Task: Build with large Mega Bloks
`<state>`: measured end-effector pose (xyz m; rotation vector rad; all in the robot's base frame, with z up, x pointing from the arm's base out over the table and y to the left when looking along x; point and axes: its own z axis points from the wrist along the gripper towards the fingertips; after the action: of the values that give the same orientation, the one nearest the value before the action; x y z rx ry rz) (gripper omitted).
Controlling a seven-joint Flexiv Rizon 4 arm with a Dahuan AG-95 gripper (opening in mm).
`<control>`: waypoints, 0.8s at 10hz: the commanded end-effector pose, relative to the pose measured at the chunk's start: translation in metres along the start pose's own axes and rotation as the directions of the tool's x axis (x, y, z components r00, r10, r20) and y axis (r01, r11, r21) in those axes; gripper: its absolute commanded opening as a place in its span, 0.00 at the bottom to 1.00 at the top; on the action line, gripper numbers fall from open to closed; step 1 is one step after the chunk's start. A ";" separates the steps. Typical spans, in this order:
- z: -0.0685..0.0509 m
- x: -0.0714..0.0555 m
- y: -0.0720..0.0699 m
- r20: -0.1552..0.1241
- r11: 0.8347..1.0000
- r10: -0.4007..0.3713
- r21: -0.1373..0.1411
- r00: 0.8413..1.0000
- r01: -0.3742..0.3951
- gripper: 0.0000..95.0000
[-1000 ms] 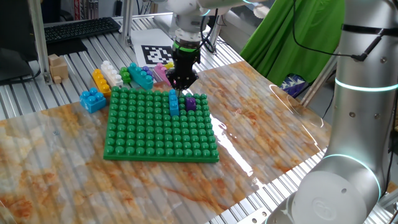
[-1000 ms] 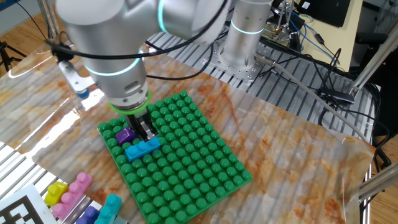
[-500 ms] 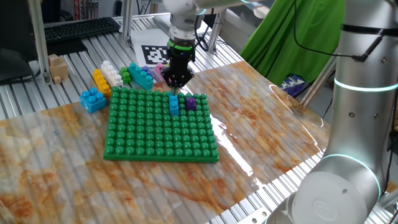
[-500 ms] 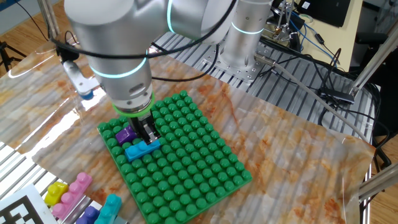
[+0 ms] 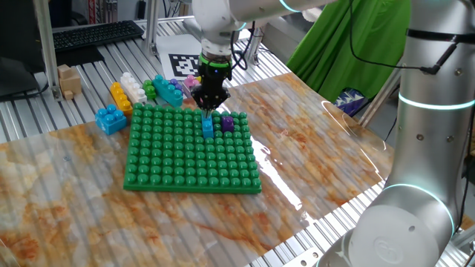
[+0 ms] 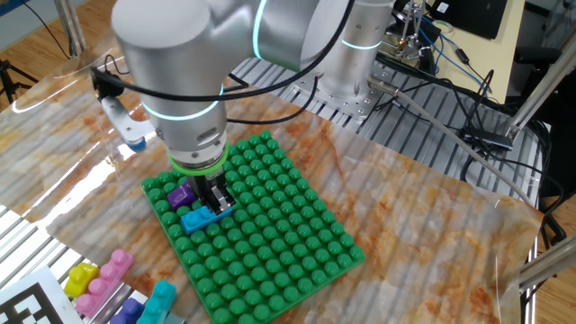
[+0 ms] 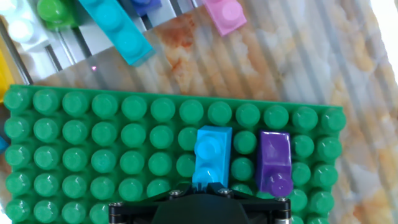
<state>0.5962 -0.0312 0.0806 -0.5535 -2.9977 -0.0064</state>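
Observation:
A light blue Mega Blok (image 5: 207, 126) and a purple one (image 5: 226, 122) stand side by side on the green studded baseplate (image 5: 185, 159) near its far edge. My gripper (image 5: 207, 110) hangs straight down over the blue brick, fingers together, tips at its one end. In the other fixed view the fingertips (image 6: 219, 203) touch the blue brick (image 6: 198, 219), with the purple brick (image 6: 180, 193) beside it. In the hand view the blue brick (image 7: 211, 152) runs up from my gripper (image 7: 208, 186), and the purple brick (image 7: 274, 158) is to its right.
Loose bricks lie beyond the baseplate: blue (image 5: 110, 119), yellow (image 5: 120, 96), white (image 5: 133, 87), green (image 5: 151, 89), cyan (image 5: 169, 90), pink (image 5: 191, 85). A marker card (image 5: 185, 65) and a wooden block (image 5: 68, 80) lie farther back. A second arm's base (image 5: 423, 148) stands at right.
My gripper has barely moved and is still over the blue brick. The bricks have not moved.

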 end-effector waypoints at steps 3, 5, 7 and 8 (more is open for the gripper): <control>0.009 -0.006 -0.003 0.008 0.998 -0.043 0.035 0.999 0.042 0.00; 0.014 -0.005 -0.006 0.029 0.997 -0.060 0.041 0.998 0.059 0.00; 0.016 -0.007 -0.007 0.038 0.997 -0.068 0.046 0.997 0.066 0.00; 0.019 -0.008 -0.009 0.042 0.997 -0.072 0.045 0.997 0.070 0.00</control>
<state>0.5976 -0.0419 0.0819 -0.4471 -3.0527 0.0593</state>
